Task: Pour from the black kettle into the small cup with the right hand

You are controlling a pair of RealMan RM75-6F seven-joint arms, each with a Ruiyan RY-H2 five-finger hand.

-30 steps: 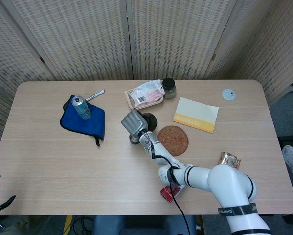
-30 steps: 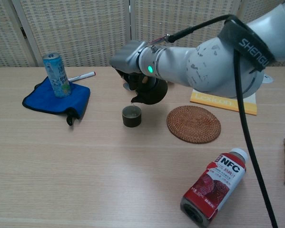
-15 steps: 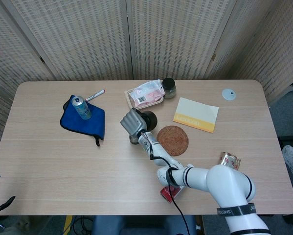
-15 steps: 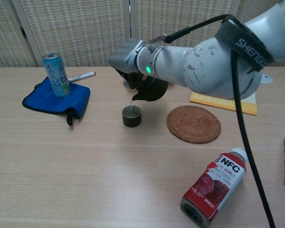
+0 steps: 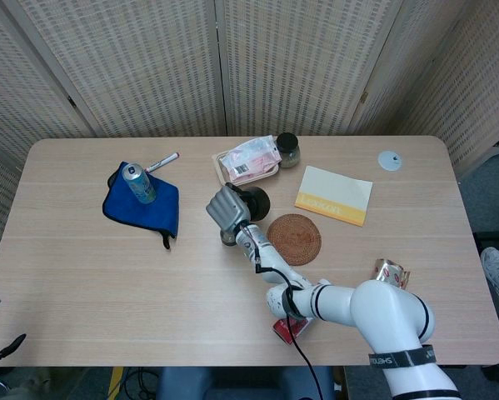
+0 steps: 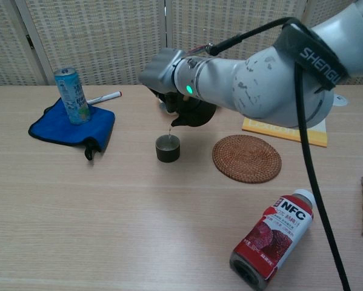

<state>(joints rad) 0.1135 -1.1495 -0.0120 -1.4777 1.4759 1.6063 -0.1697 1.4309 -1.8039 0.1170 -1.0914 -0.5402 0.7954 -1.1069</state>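
1. While the right hand grips the black kettle with its fingers wrapped closed around it, the kettle hangs tilted in the air, spout pointing down and toward the robot's left
2. Directly below the spout tip stands the small cup, upright on the table; a thin thread of liquid appears to run from spout to cup in the chest view
3. Seen from the head view, the right hand covers most of the kettle, and the cup shows only as a dark edge just beside it on the near side
4. Judging by this, the pour depends on keeping the spout over the cup's mouth; the woven coaster lies near, on the kettle's right
5. No left hand shows in the chest view; only its fingertips show at the left edge of the head view
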